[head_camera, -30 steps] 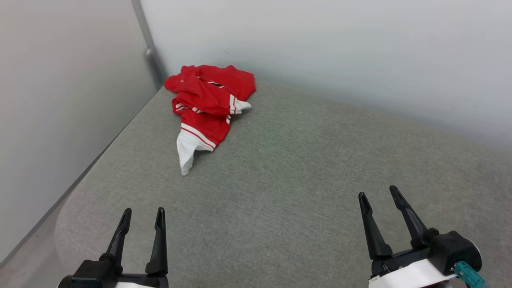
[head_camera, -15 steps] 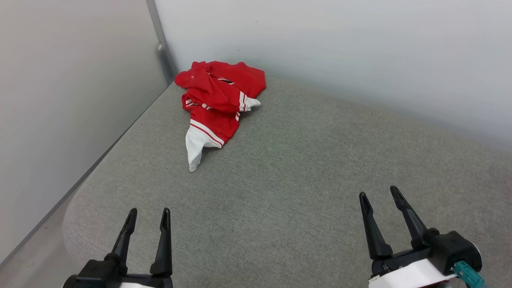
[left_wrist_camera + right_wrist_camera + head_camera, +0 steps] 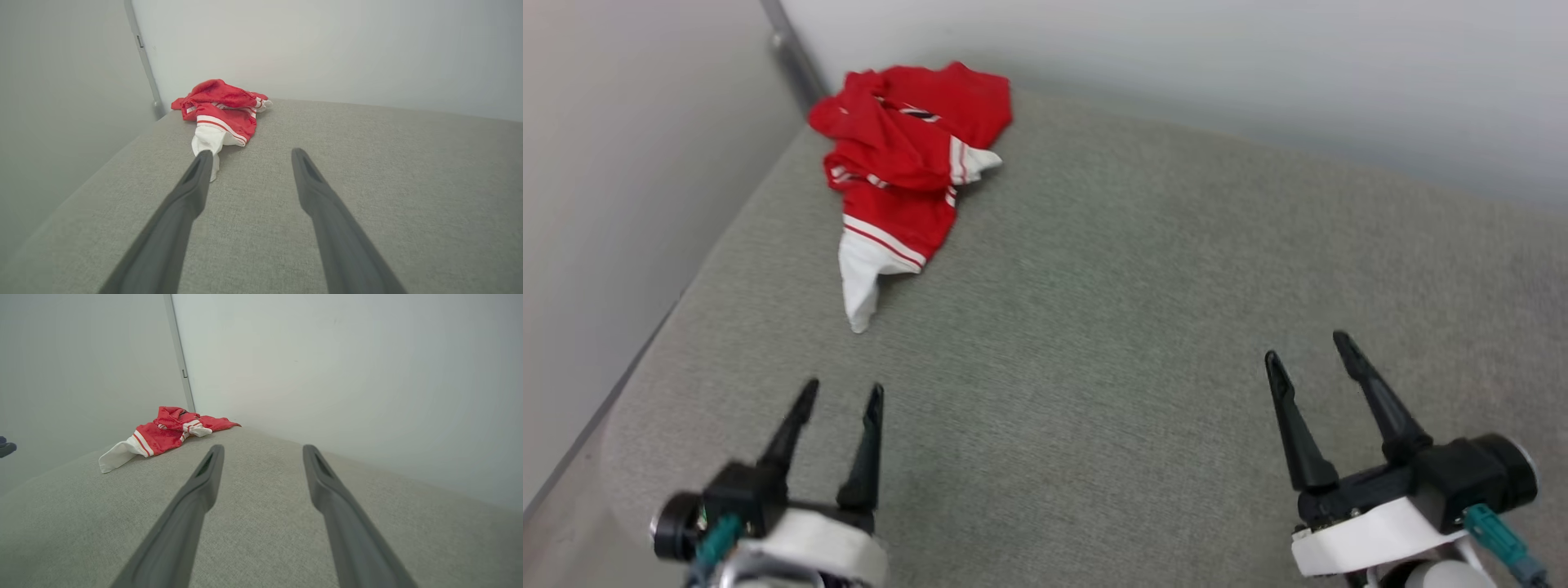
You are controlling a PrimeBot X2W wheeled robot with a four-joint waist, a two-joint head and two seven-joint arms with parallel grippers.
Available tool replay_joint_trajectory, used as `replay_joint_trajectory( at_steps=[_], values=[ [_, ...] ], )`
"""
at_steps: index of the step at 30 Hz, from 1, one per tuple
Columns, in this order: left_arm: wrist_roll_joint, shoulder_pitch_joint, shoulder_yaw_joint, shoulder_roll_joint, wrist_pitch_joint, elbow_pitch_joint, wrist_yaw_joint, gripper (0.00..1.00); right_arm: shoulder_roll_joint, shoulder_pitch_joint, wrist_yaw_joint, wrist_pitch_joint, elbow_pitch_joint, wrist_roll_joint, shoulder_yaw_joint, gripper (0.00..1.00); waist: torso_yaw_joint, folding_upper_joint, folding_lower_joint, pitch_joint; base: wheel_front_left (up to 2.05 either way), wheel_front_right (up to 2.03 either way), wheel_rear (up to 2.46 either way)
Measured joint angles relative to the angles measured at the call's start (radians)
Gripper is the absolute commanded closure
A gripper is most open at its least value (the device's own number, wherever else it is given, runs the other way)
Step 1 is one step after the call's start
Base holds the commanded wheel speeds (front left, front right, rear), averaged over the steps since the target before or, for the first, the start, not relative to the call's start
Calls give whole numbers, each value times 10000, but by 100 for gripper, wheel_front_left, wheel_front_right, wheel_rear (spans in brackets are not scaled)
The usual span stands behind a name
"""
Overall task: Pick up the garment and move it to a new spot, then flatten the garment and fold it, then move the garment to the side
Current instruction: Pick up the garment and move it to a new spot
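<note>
While the shirt (image 3: pixel 907 155) lies untouched, step in hand: pick-up, not yet begun.
Shirt, place: far left corner of the grey cushion (image 3: pixel 1094 327), close to the wall (image 3: pixel 1258 65) and the corner post (image 3: pixel 788 53).
Shirt, condition: crumpled red heap; one white sleeve (image 3: pixel 862 278) trails toward the robot.
Left gripper (image 3: pixel 843 387): fingers spread, nothing between them; near edge of the cushion, well short of the sleeve. In its wrist view the fingers (image 3: pixel 200 183) point almost at the sleeve tip.
Right gripper (image 3: pixel 1305 346): fingers spread, nothing held; well apart from the shirt, bare cushion ahead of it.
Next move, judged: carry the left gripper forward to the trailing sleeve or the near red hem, lower it to the cloth, then close.
Caution, judged: loose fabric may drag across the cushion instead of lifting.
Holder: the cushion alone bears the shirt; nothing encloses it.
</note>
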Motion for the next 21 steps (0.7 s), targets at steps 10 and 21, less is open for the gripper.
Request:
replay_joint_trajectory(
  at_steps=[10, 21],
  values=[
    [-1478, -3800, -1062, 2744, 934, 2023, -2, 0, -564, -612, 0, -2, -681, -353, -410, 0, -796, 0, 1, 1748, 0, 0, 0],
    [-5304, -6612, -3106, 6050, 5459, 2686, -4, 0, -690, -1033, 0, -2, -1275, -479, -579, 0, -1505, 0, 2, 3523, 0, 0, 0]
  ],
)
